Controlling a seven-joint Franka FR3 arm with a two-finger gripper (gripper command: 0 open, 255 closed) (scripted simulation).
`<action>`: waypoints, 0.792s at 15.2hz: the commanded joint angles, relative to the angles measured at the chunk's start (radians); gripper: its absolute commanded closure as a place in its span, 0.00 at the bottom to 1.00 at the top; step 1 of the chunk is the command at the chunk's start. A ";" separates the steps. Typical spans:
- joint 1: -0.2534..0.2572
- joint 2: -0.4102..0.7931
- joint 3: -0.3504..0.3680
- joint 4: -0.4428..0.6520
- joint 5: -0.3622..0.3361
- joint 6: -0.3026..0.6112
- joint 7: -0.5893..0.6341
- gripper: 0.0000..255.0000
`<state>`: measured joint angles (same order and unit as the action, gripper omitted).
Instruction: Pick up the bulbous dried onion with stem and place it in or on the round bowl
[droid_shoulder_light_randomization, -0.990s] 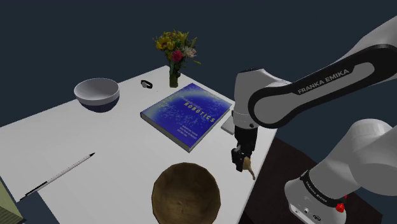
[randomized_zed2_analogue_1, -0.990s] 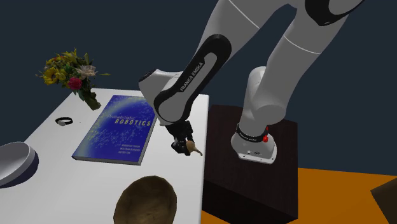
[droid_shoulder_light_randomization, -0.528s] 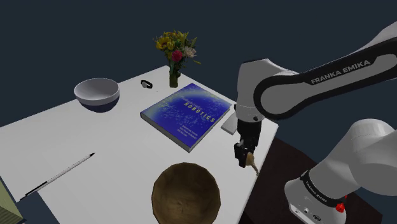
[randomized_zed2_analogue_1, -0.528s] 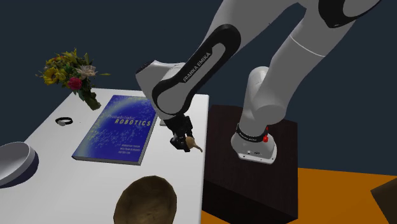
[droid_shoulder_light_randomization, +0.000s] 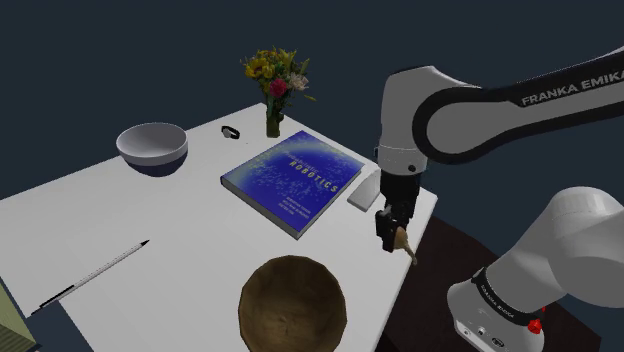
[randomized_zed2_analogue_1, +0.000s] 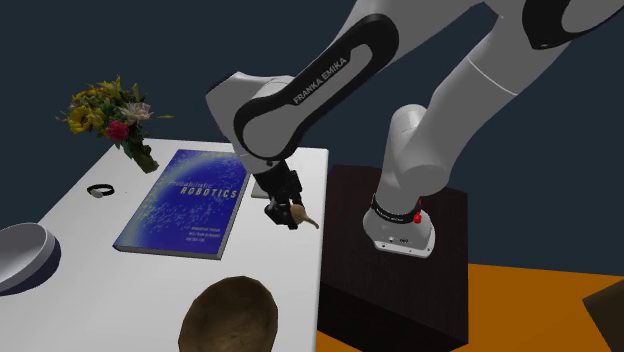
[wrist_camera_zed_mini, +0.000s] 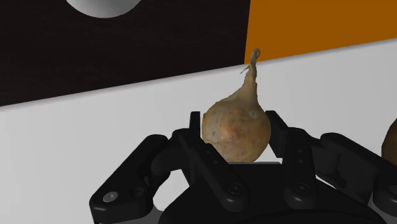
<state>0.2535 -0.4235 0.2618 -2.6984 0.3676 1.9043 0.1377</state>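
One tan, bulbous, thin-stemmed onion (wrist_camera_zed_mini: 236, 130)

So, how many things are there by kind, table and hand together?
Bowls: 2, white and brown
Book: 1
Flower vase: 1
Pen: 1
Black band: 1
White block: 1
Olive box, cut off at the edge: 1
Onion, clasped in the hand: 1
Total: 9
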 joint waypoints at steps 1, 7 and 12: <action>0.000 -0.022 -0.004 0.011 -0.003 -0.033 0.006 1.00; -0.001 -0.073 -0.018 0.058 -0.014 -0.130 0.022 1.00; -0.003 -0.106 -0.029 0.103 -0.023 -0.206 0.036 1.00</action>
<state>0.2526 -0.5231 0.2366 -2.6061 0.3481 1.7155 0.1727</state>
